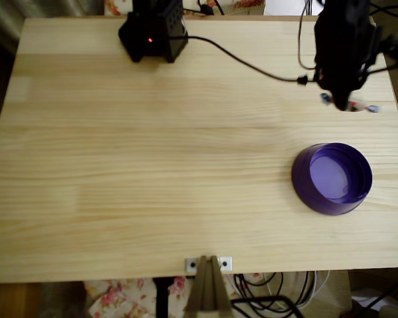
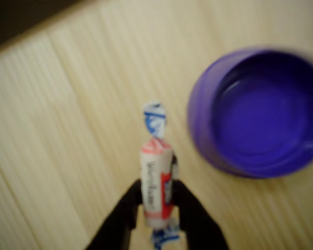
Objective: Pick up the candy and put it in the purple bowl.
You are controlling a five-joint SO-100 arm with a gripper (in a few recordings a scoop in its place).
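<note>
Over at the far right of the worktop (image 1: 152, 165), the end effector (image 2: 156, 200) is clamped on the candy (image 2: 156, 182), pinching it between both fingers. The purple bowl (image 1: 331, 179) sits just nearer on the wood, apart from the candy.

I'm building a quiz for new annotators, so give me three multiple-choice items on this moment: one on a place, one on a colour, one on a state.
1. In the wrist view, where does the purple bowl lie relative to the candy?
A. to its right
B. to its left
C. under it

2. What colour are the candy's twisted ends?
A. green
B. bluish
C. black

3. What is the claw doing?
A. open, apart from the candy
B. shut on the bowl's rim
C. shut on the candy

Answers: 1 A, the bowl sits right of the candy; 2 B, the ends show blue and white; 3 C, both black fingers press the wrapper's sides.
</note>
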